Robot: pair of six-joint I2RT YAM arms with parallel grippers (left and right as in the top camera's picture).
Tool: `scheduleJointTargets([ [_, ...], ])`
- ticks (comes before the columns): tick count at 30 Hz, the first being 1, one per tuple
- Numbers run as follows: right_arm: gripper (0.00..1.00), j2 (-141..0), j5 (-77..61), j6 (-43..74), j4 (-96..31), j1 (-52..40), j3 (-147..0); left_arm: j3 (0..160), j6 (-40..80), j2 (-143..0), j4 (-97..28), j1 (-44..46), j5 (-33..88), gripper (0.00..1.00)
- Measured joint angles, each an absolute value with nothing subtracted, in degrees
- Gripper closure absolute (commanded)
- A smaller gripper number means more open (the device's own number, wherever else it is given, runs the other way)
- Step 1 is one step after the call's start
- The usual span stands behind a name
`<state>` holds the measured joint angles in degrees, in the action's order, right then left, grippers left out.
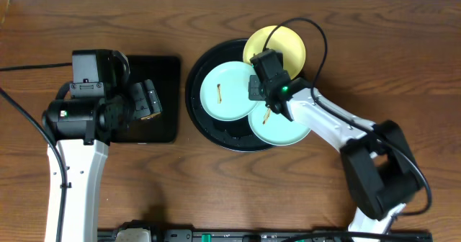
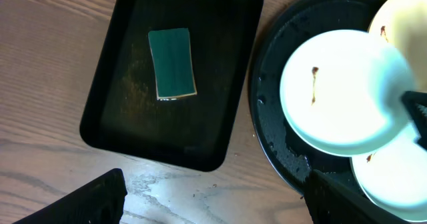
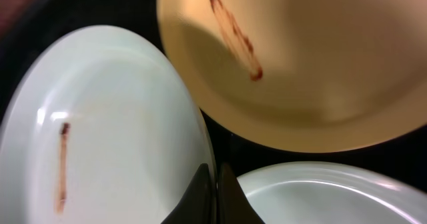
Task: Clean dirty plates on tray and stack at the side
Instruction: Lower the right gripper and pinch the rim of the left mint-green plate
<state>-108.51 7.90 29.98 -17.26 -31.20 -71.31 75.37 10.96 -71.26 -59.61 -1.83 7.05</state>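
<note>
Fingers of my right pincer (image 3: 215, 181) are pressed together on the rim of the pale mint-blue round plastic plate (image 1: 227, 92), which lies on the large round black tray (image 1: 194, 106), likely to lift it for wiping, while my left pincer (image 2: 213, 187) hangs open near the green sponge (image 2: 172, 63).

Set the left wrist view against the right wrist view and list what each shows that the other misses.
Left wrist only: the rectangular black tray holding a green sponge, the wooden tabletop, and the left gripper, wide open. Right wrist only: the smear on the yellow plate at full length. Both: the right gripper, the yellow plate, the top mint plate and its brown streak, the second mint plate and the round black tray.
</note>
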Motion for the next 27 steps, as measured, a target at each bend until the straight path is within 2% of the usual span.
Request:
scheduleJointTargets([
  [10, 0.99, -94.7, 9.5, 22.9, -26.5, -31.2, -73.0, 75.4, 11.0, -73.8, -59.0, -1.8, 5.9, 0.14],
  [27, 0.99, -95.1, 10.0, 20.3, -28.2, -31.2, -73.0, 75.4, 12.2, -97.9, -49.5, -2.5, 2.9, 0.15],
])
